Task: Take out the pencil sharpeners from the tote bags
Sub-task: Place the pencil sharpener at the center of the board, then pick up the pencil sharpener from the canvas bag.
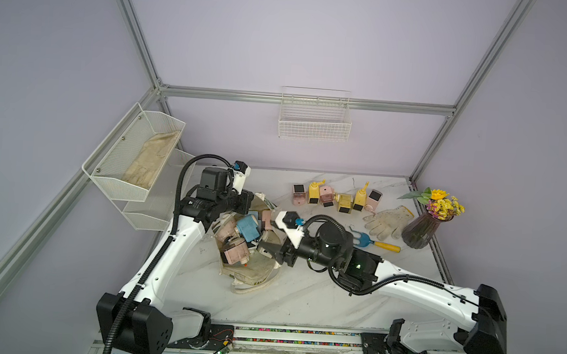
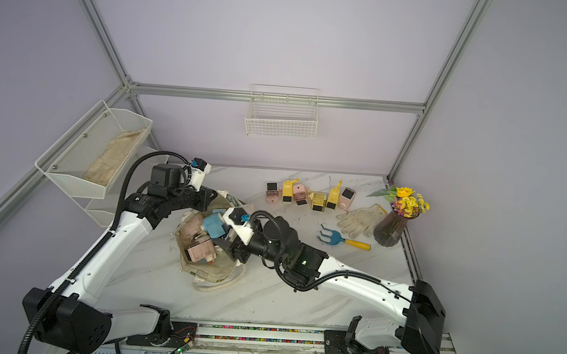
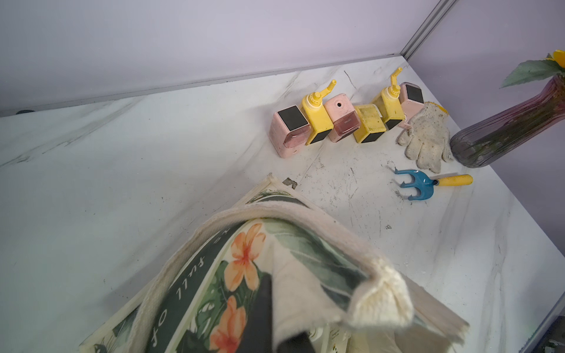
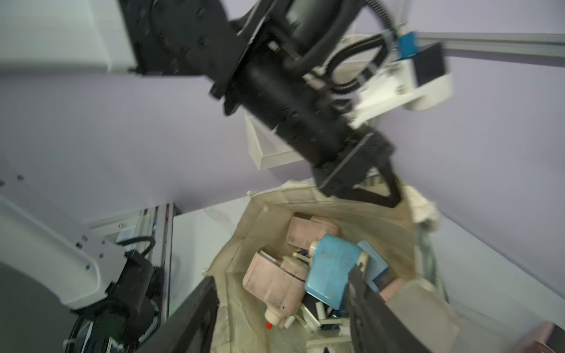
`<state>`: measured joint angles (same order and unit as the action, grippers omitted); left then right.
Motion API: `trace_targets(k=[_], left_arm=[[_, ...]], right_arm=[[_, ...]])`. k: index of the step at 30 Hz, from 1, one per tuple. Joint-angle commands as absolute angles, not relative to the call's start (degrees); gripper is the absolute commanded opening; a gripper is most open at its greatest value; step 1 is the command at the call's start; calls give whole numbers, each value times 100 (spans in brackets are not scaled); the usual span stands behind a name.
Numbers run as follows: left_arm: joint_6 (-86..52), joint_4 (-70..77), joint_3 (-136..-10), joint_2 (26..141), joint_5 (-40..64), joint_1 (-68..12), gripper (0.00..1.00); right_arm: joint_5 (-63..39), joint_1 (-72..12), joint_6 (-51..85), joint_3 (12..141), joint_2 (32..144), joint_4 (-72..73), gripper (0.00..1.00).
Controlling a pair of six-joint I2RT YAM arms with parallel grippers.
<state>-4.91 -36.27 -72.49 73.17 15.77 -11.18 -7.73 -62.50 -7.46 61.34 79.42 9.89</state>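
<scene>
1. As the bag (image 1: pixel 251 271) lies open toward the right tool (image 4: pixel 284 308), the blue sharpener (image 4: pixel 331 276) sits below its part-open jaws, not yet clamped.
2. The left tool (image 4: pixel 380 195), clenched on the bag's rim, holds the mouth open.
3. Six sharpeners (image 1: pixel 337 197) stand on the desk (image 1: pixel 301 298); some five show inside; one bag.

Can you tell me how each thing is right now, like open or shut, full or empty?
Cream leafy-print canvas tote bag: mouth held open, sharpeners inside.
Six pink and yellow plastic sharpeners: out, lined up on table.
Left gripper: shut on bag rim.
Right gripper: part open, above bag.
White wire wall basket: empty.
</scene>
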Motion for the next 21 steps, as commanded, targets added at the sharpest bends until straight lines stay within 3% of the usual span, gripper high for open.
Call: trace_targets(k=[1, 12, 21], left_arm=[[-494, -3394, -7578, 7172, 1560, -1239, 4], [-562, -3092, -7238, 7080, 1801, -1279, 3], [-521, -3086, -7140, 6841, 1774, -1274, 4]], right_arm=[[-1170, -6361, -2221, 6492, 8468, 861, 70], [-549, -6644, -4331, 7238, 9933, 504, 75], [-31, -6629, -5187, 8375, 11053, -428, 82]])
